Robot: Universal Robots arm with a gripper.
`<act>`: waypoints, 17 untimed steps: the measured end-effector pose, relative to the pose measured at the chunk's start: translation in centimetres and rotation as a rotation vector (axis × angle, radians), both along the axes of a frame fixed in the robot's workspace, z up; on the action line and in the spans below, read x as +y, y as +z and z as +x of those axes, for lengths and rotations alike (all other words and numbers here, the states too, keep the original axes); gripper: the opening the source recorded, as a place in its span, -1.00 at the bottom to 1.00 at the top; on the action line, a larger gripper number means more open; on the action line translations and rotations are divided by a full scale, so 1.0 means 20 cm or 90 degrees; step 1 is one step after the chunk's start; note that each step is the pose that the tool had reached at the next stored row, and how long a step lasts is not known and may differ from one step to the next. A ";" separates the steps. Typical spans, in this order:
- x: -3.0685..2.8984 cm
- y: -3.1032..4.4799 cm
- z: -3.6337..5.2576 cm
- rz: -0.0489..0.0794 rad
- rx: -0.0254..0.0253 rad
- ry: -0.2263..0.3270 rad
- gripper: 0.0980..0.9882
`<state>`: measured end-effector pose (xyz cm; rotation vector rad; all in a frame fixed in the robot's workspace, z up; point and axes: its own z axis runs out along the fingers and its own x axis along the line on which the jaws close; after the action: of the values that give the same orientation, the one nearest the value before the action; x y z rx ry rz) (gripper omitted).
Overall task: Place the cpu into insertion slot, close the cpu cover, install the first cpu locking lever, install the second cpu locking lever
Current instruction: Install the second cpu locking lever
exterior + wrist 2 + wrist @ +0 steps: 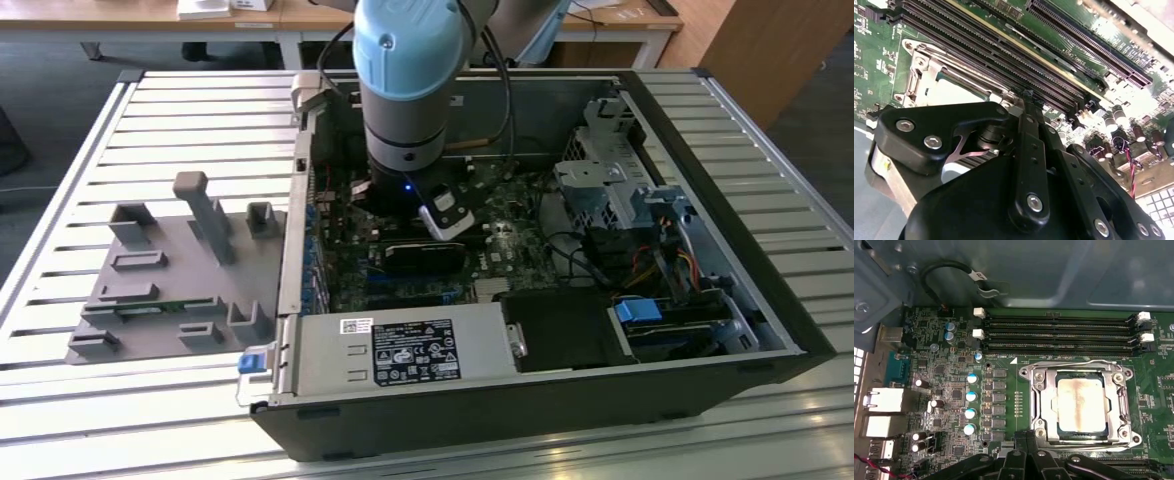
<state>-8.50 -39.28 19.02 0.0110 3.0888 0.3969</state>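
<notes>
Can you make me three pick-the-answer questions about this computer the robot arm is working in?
1. Where is the cpu?
A. in the insertion slot
B. on the grey tray
C. on the power supply

2. What colour is the motherboard?
A. red
B. green
C. white

3. How is the cpu cover?
A. missing
B. standing straight up
C. down around the cpu

Answers: 1 A, the first wrist view shows the chip seated in its socket. 2 B, the board is green in both wrist views. 3 C, the silvery frame lies flat around the chip.
</notes>
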 end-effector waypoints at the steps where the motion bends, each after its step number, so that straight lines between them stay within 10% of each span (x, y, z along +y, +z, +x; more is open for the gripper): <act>1: 0.000 0.000 -0.001 0.000 0.0000 0.000 -0.98; 17: 0.000 0.032 -0.001 0.002 0.0000 0.000 -0.98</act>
<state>-8.52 -39.28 19.67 0.0110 3.0882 0.4018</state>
